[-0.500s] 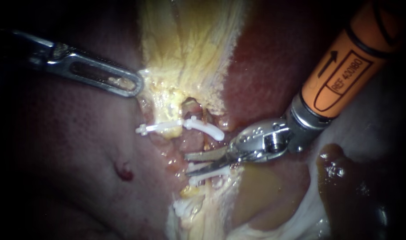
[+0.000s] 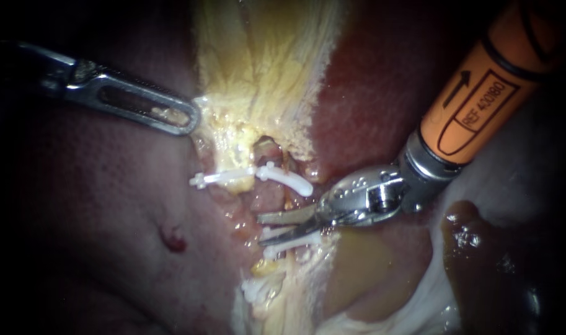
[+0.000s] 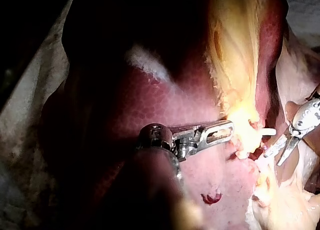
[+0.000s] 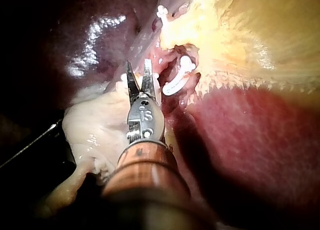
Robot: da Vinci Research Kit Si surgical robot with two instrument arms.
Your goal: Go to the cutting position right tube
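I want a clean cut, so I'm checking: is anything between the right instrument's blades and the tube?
Possibly the lower clip. The right instrument has its blades open, lying between the upper clip and the lower clip, with the tips at the tube. Part of the lower clip shows in the gap between the blades.

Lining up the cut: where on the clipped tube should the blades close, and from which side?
Likely the bare stretch of tube between the curved upper clip and lower clip, from the right, crosswise: right instrument's open blades point there.
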